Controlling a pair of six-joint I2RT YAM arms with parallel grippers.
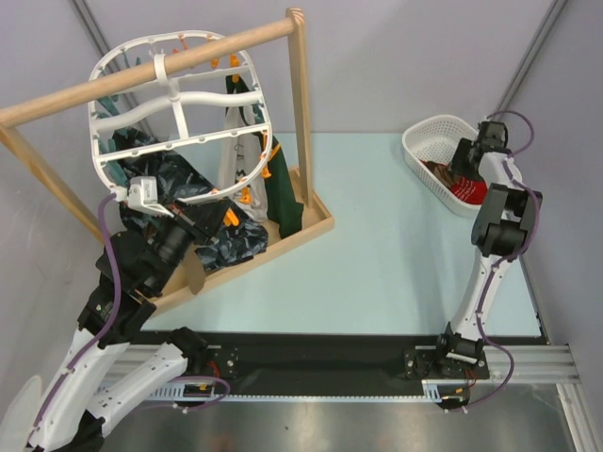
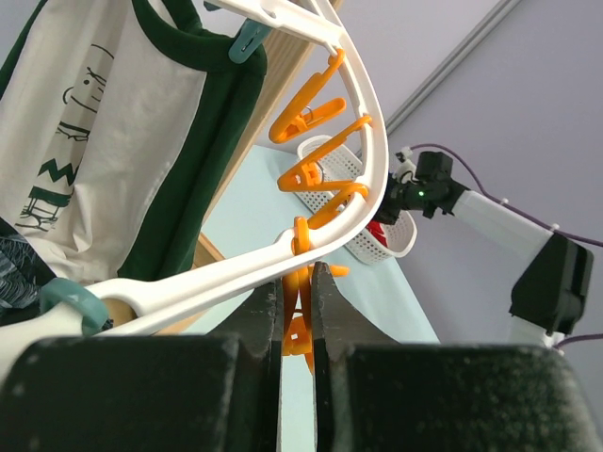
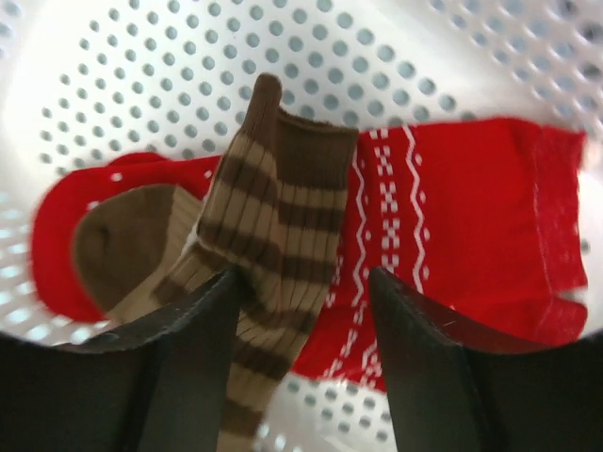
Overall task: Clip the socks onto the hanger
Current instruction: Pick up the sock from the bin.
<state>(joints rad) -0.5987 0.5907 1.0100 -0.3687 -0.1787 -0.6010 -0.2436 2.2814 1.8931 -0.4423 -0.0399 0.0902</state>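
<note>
The white oval lattice hanger [image 1: 179,104] hangs from the wooden pole, with orange clips [image 2: 311,118] along its rim [image 2: 363,141]. My left gripper [image 1: 226,215] is at the hanger's lower rim and is shut on an orange clip [image 2: 300,325], pinched between its fingers. My right gripper [image 1: 464,162] is open inside the white mesh basket [image 1: 421,143]. In the right wrist view its fingers straddle a brown sock with cream stripes [image 3: 273,217], which lies on a red sock with white specks [image 3: 452,235]. The left finger touches the brown sock.
The wooden pole rack [image 1: 151,66] stands on a wooden base [image 1: 316,226] at the left. A white and green shirt [image 2: 94,141] and dark patterned fabric [image 1: 174,179] hang under the hanger. The light blue table surface [image 1: 377,254] lies between the rack and the basket.
</note>
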